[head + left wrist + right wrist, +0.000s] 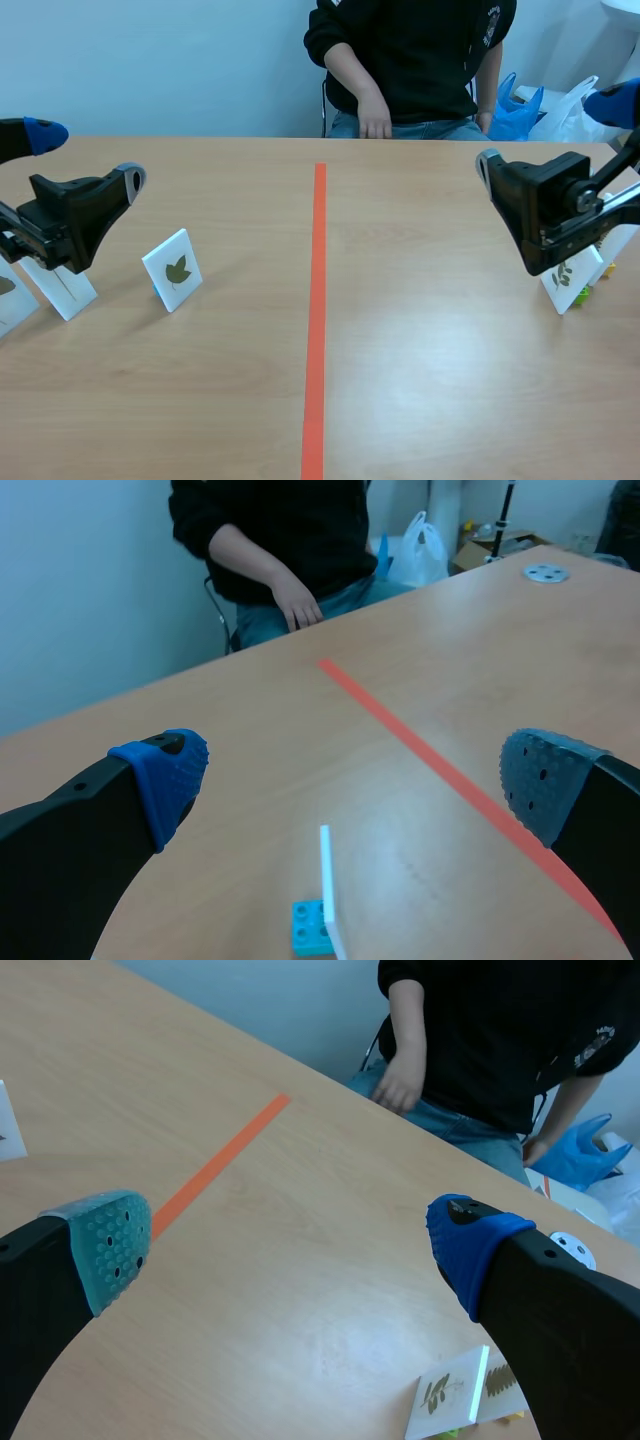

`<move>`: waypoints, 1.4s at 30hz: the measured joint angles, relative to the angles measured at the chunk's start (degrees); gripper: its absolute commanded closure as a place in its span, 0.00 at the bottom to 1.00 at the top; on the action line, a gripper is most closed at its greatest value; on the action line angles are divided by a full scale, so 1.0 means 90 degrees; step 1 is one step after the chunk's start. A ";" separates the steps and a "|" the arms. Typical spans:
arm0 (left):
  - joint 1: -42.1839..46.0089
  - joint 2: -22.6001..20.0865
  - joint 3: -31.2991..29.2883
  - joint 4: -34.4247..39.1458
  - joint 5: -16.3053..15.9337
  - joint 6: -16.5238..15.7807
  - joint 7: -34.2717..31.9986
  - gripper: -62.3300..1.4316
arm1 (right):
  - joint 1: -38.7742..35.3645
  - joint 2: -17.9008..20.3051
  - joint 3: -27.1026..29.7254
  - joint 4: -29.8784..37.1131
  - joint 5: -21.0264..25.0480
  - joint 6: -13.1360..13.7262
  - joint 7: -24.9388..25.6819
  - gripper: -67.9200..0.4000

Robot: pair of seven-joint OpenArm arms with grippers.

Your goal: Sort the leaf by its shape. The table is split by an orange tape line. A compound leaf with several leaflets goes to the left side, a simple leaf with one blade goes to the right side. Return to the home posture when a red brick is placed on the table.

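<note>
A person (pixel 410 60) sat at the tabletop's (pixel 420 350) 12 o'clock. More cards (pixel 60 290) stood behind the left tool (pixel 85 158). It and the right tool (pixel 550 135) hung wide open, holding nothing. The leaf card (pixel 172 270) stood at 9 o'clock of the orange tape line (pixel 316 320). Only the left wrist view showed a white card (pixel 326 890) edge-on on a blue brick (pixel 310 927). The right wrist view showed two sprig cards (pixel 450 1395) unobstructed.
</note>
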 measured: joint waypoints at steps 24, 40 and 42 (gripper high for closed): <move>0.2006 0.0255 -0.0491 0.2917 0.0073 -0.0117 -0.0056 0.00 | 0.0000 0.0000 0.0000 0.0000 0.0000 0.0000 0.0010 0.17; 0.1994 0.0253 -0.0491 0.2854 0.0284 0.0228 -0.0012 0.00 | 0.0000 0.0000 0.0000 0.0000 0.0000 0.0000 0.0010 0.17; 0.1994 0.0253 -0.0491 0.2788 0.0362 0.0542 0.0153 0.00 | 0.0000 0.0000 0.0000 0.0000 0.0000 0.0000 0.0095 0.17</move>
